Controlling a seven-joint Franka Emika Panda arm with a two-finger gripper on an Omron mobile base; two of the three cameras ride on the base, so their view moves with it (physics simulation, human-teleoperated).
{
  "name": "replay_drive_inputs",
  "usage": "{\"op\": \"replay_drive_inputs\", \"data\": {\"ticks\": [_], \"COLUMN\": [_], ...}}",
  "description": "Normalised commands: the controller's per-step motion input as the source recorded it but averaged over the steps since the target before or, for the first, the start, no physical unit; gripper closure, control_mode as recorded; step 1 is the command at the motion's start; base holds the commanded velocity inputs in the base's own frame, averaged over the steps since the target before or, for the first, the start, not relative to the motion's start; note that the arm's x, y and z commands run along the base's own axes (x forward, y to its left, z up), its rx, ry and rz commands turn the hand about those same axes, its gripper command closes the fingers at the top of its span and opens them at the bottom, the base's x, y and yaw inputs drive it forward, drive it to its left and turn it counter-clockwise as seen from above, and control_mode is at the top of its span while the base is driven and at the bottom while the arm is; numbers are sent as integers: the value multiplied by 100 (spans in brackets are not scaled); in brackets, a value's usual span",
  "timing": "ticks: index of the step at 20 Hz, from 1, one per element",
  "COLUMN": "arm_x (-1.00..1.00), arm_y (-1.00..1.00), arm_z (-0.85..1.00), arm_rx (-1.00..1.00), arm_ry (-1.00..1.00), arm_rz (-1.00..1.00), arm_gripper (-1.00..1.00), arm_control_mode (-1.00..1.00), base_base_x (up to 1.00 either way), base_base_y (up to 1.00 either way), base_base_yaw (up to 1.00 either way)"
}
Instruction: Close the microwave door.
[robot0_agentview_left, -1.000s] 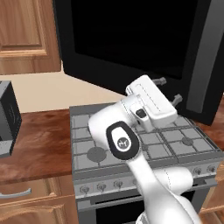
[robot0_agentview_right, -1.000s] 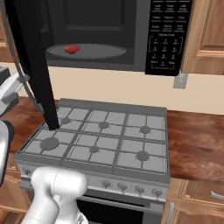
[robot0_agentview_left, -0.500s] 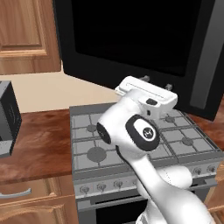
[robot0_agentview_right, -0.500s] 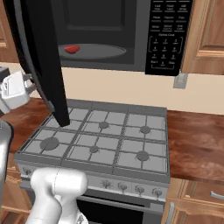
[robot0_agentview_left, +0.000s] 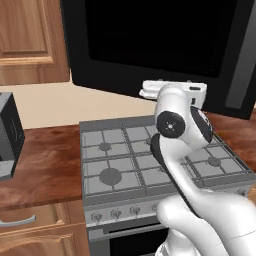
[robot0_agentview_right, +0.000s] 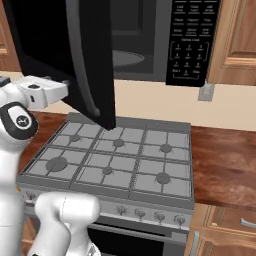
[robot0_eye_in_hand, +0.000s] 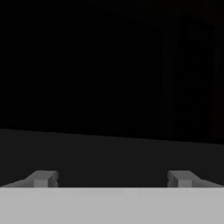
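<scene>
End effector (robot0_eye_in_hand: 112, 179) (fingers spread wide) faces the half-open microwave door (robot0_agentview_left: 165, 45).

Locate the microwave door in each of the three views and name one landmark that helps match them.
Left base view: the microwave door spans the top, grey handle at right.
Right base view: the door hangs open at upper left, edge-on over the stove.
Hand view: the dark panel sits straight ahead.
Shared landmark: the stove, in both base views.

Microwave door (robot0_agentview_left: 160, 45) ajar (glossy black); upright
</scene>
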Motion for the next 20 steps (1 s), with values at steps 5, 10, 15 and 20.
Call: {"op": "replay_drive_inputs", "data": {"ticks": [5,10,15,20], "arm_x": [86,92,69,48], "arm_y": [-20,0,0,0], "arm_z": [0,0,30,24], "arm_rx": [13,9,2,1], "arm_ry": [9,11,20,25], "arm_rz": [41,33,21,15], "arm_gripper": [-100,-100,-100,-100], "arm_control_mode": [-100,-100,-100,-100], "base_base_x": [0,0,0,0], "base_base_y": [0,0,0,0], "base_base_yaw": [0,0,0,0]}}
